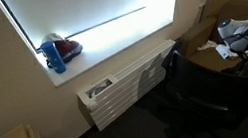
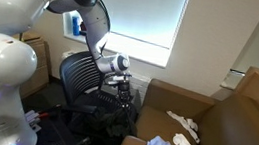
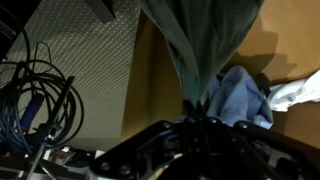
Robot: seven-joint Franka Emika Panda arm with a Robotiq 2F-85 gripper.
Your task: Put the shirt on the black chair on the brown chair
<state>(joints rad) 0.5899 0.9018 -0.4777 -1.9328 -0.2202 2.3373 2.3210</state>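
The brown chair (image 2: 251, 109) fills the side of the scene away from the arm's base, and its seat is where the load must go. The black chair (image 2: 79, 76) stands just beside it. The shirt (image 3: 200, 45) is only partly lifted and still lies on the black chair: the gripper (image 3: 203, 122) is pinched onto a gathered bunch of it, and the rest lies spread in a heap over the seat. In the wrist view the shirt sits over brown upholstery, with the carpeted floor close alongside, so you are at the edge of the brown chair. Judging from this, the carry runs sideways toward the open seat, away from the bare floor. A blue cloth (image 3: 238, 95) and a white cloth (image 3: 297, 92) already lie on that seat near the shirt. Cables (image 3: 35, 100) trail low beside the black chair, where the hem could snag.
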